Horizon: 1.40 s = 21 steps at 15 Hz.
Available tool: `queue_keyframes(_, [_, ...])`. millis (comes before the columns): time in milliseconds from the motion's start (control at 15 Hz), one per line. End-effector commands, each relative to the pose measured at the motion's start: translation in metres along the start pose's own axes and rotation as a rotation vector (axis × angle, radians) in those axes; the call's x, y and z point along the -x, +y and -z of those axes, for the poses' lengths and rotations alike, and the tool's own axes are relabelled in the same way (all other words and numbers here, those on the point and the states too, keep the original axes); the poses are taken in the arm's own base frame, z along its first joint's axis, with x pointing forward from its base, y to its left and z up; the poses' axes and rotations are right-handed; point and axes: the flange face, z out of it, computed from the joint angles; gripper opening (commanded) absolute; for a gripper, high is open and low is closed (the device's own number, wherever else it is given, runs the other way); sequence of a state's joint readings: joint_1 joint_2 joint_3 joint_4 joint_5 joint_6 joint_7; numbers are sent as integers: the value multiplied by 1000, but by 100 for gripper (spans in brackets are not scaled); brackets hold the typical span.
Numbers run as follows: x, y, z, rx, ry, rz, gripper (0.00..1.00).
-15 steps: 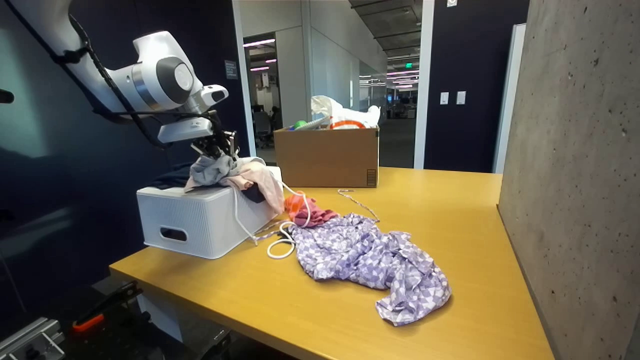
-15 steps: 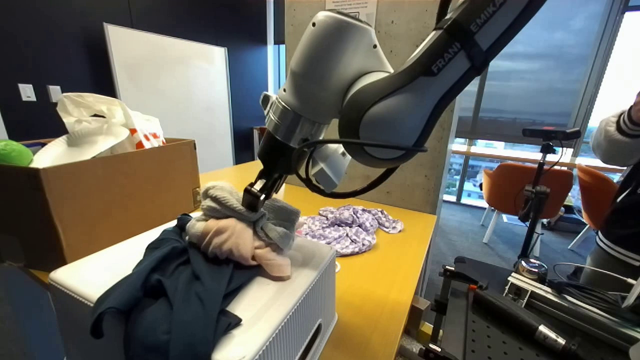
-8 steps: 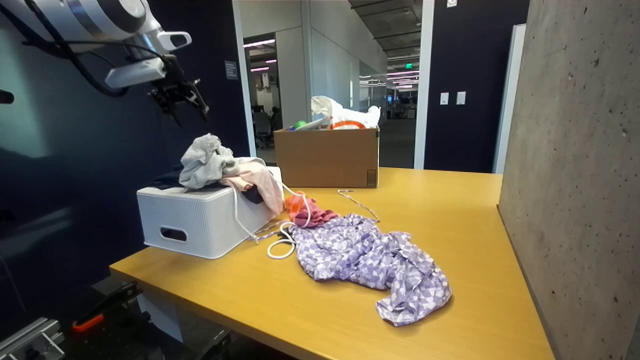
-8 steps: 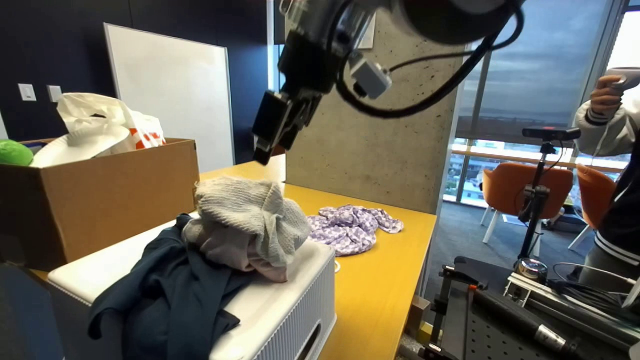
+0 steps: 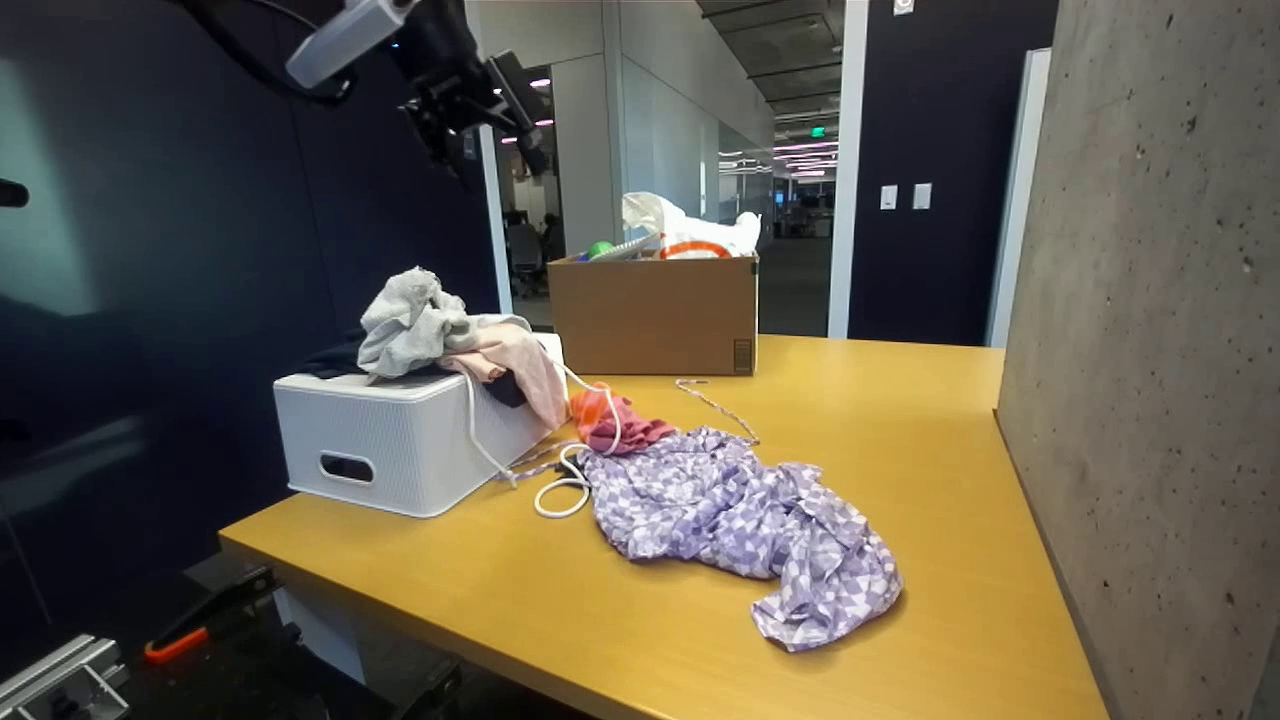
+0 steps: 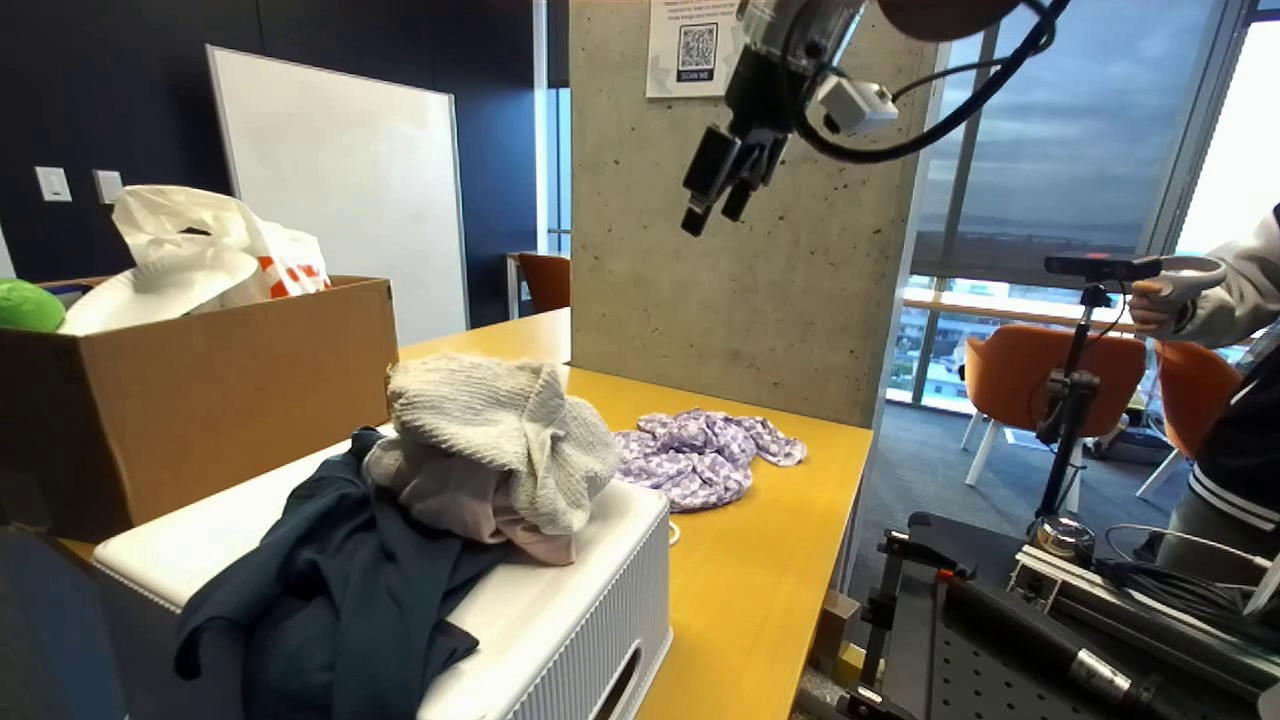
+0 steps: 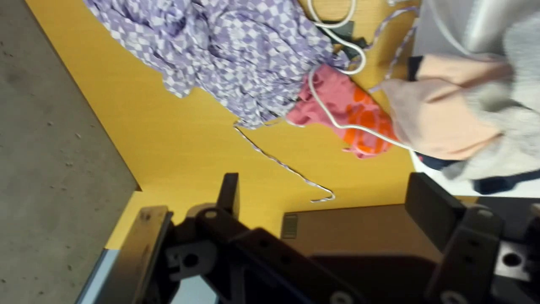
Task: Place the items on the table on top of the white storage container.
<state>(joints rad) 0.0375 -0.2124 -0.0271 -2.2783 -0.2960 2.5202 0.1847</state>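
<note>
Gripper (image 7: 325,192) spread wide, holding nothing — hangs well above the bench (image 5: 900,420) and container (image 5: 400,440). Purple cloth (image 5: 735,520) and pink cloth (image 7: 327,93) on the bench, touching each other, near the container. Grey cloth (image 6: 510,410), peach cloth (image 5: 522,362) and navy cloth (image 6: 350,590) on top of the container — peach cloth drapes over its side. White cord (image 7: 336,126) runs down across the pink cloth.

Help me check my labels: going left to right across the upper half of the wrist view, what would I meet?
Concrete wall → purple checked cloth → pink and orange cloth → peach cloth → grey cloth at the right edge.
</note>
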Motion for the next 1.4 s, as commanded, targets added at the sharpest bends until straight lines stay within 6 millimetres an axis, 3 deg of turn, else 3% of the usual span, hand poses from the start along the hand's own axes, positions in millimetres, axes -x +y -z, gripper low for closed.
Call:
queue_keyframes(0, [26, 69, -68, 17, -38, -80, 100])
queue_keyframes(200, [59, 127, -132, 26, -87, -173, 100])
queue_keyframes(333, [80, 152, -180, 29, -111, -209, 100])
queue_keyframes(667, [122, 159, -304, -5, -175, -261, 100])
queue_keyframes(800, [126, 157, -342, -22, -171, -262, 100])
queue_keyframes(867, [123, 156, -354, -30, -161, -260, 100])
queue_keyframes(1133, [104, 151, -368, -43, -104, -231, 100])
queue_keyframes(1200, [101, 152, -375, -43, -101, -227, 75])
queue_keyframes(1333, [100, 155, -386, -50, -110, -233, 66])
